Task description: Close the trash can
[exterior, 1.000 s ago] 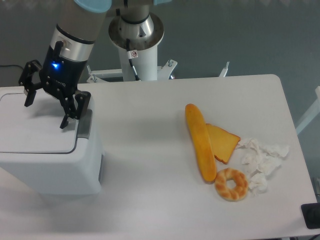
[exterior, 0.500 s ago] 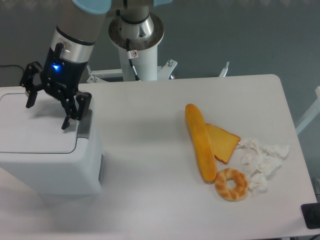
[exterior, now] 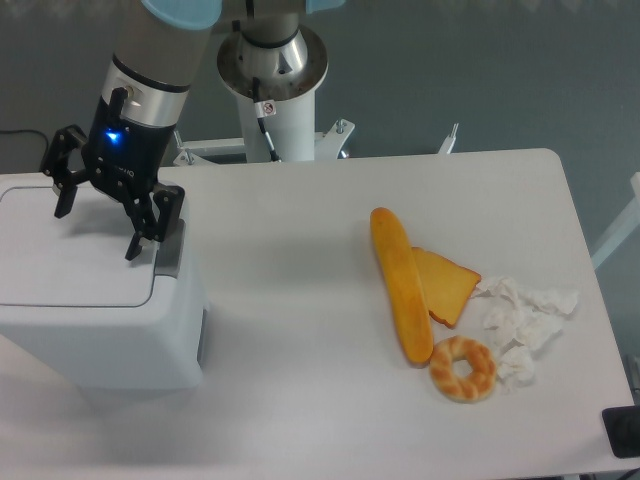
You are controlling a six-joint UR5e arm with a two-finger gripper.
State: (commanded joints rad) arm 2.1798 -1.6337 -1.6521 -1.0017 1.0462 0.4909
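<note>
The trash can (exterior: 95,330) is a big white boxy bin at the left edge of the table. Its flat white lid (exterior: 70,265) lies down flat on top. A grey tab (exterior: 170,250) sits on the rim at the lid's right side. My gripper (exterior: 97,230) hangs just above the lid, fingers spread wide and open, with nothing between them. One fingertip (exterior: 132,250) is close to the grey tab, the other (exterior: 60,208) is over the lid's back left.
On the right half of the table lie a long bread loaf (exterior: 401,285), a toast slice (exterior: 447,285), a bagel (exterior: 463,369) and crumpled white tissue (exterior: 525,325). The robot's base column (exterior: 272,85) stands behind the table.
The gripper has shifted very slightly down and to the right over the lid; it stays open. Nothing else moved.
</note>
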